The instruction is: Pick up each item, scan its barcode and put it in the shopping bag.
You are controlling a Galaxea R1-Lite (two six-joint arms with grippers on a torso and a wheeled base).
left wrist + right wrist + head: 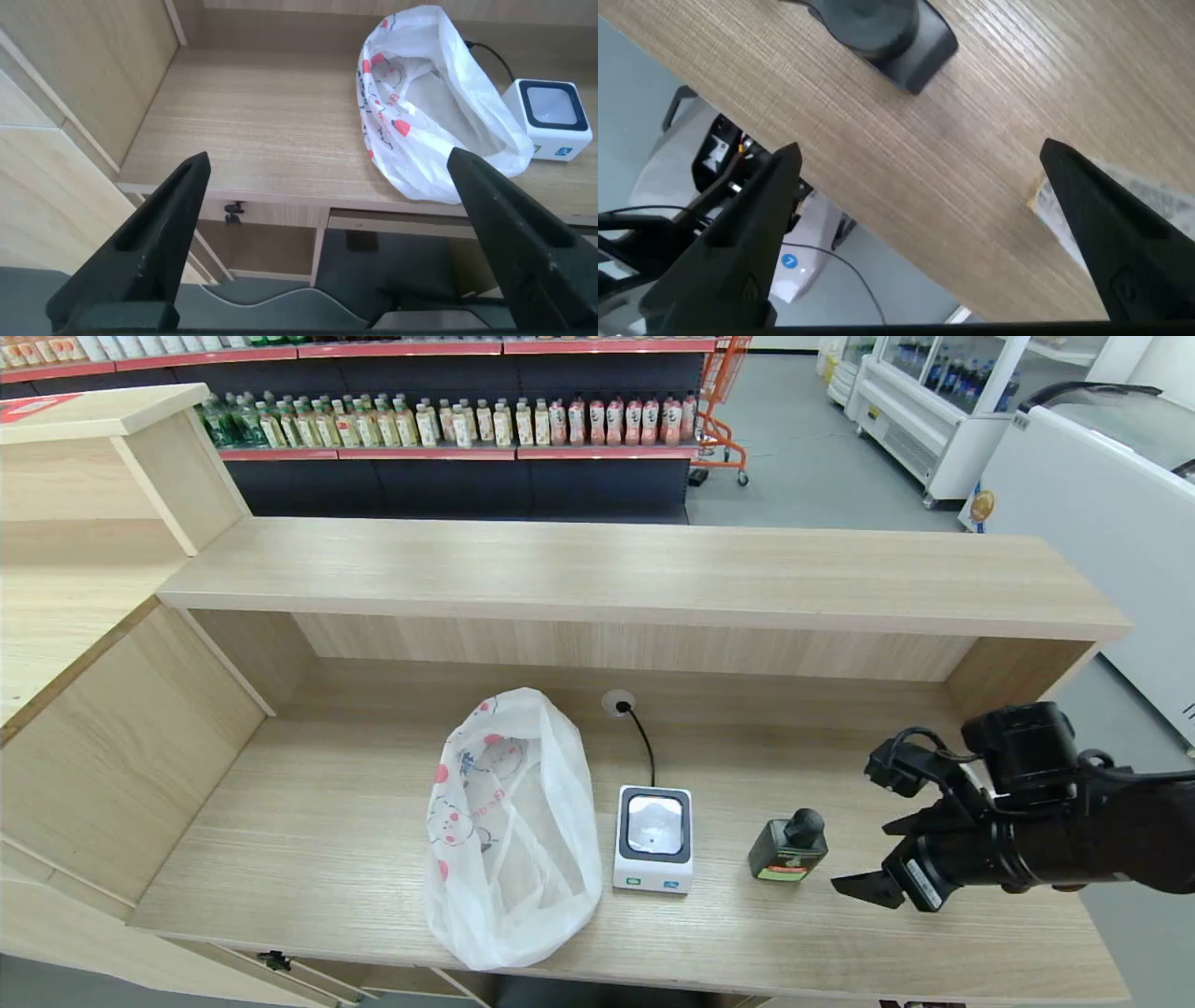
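Scanning head view: right gripper (868, 849) hangs beside the small dark bottle (789, 847), fingers spread and empty; the bottle stands on the desk (308, 840) just right of the scanner (653, 838), with the shopping bag (512, 831) slumped beyond. A sideways approach could topple so narrow a bottle. Left wrist view: left gripper (329, 163) released, holding nothing, off the desk's front; the bag mouth looks half collapsed, so a drop may snag. Right wrist view: the bottle sits off-centre of the open fingers, so a misaligned close might shove it, not grip it

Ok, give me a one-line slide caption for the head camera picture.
Open right end effector beside a dark bottle, with scanner and white shopping bag on the wooden checkout counter.
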